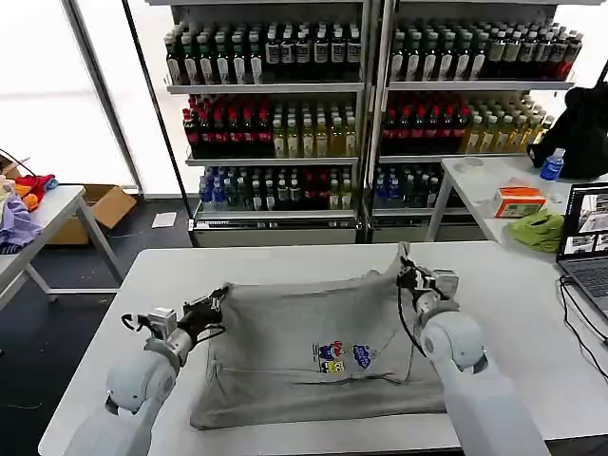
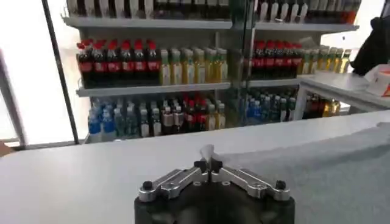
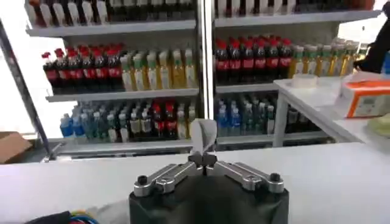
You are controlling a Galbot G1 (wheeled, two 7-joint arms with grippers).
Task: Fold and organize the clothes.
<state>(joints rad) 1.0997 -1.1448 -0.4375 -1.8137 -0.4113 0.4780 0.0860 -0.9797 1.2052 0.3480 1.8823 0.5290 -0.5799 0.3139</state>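
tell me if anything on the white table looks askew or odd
The grey cotton shirt lies crooked and rumpled on the white table, each far corner pinched up by the left gripper and right gripper. Nothing is spilled or damaged.

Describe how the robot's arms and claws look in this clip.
Both arms are smooth, rounded, pale grey-white shells. The left claw and right claw are black with silver metal linkage bars and black screws, as the wrist views show. Thin black cables loop around each wrist.
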